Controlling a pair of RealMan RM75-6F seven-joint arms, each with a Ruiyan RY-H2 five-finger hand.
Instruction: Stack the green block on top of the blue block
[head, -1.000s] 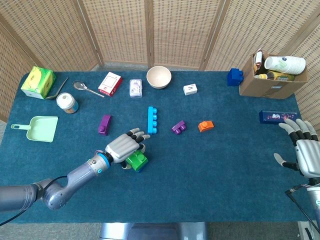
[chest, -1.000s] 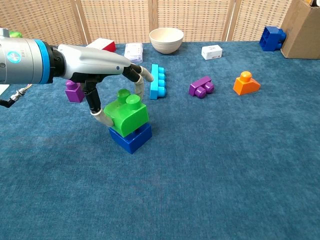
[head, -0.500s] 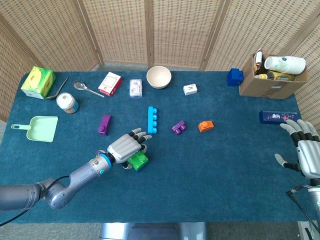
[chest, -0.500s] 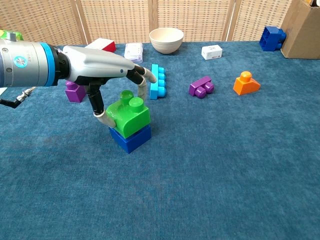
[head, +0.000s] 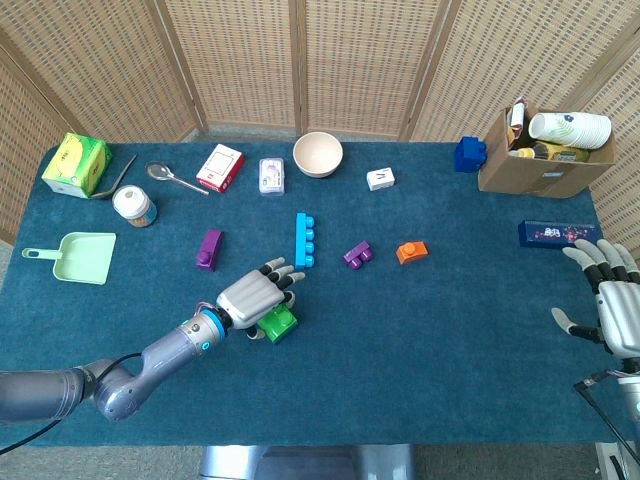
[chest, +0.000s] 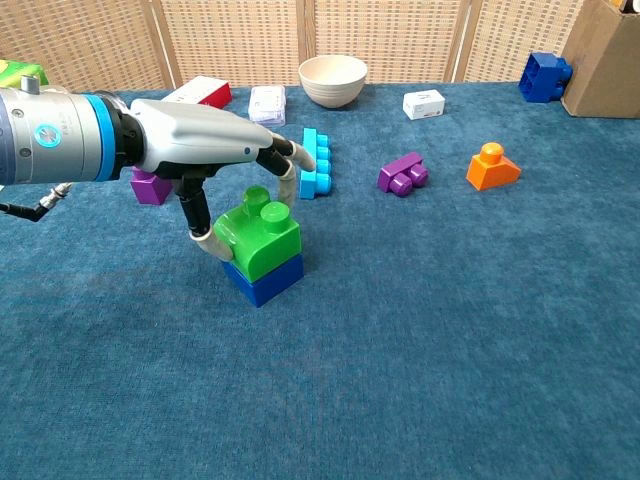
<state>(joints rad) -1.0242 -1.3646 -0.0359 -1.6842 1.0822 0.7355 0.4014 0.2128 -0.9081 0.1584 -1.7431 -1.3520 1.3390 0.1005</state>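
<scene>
Rigid, light green plastic block (chest: 258, 233) seated on blue plastic block (chest: 265, 277); left hand (chest: 205, 147) fingers (chest: 211, 242) clamped on its sides.

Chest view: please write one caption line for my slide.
Left hand holds the green block seated on the blue block, on the blue cloth-covered table.

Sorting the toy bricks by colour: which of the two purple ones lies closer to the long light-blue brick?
The purple brick right of the light-blue brick, beside the orange one; the other purple brick sits farther off, left.

Left hand (chest: 215, 150) holds green block (chest: 258, 233) on blue block (chest: 266, 281).
</scene>
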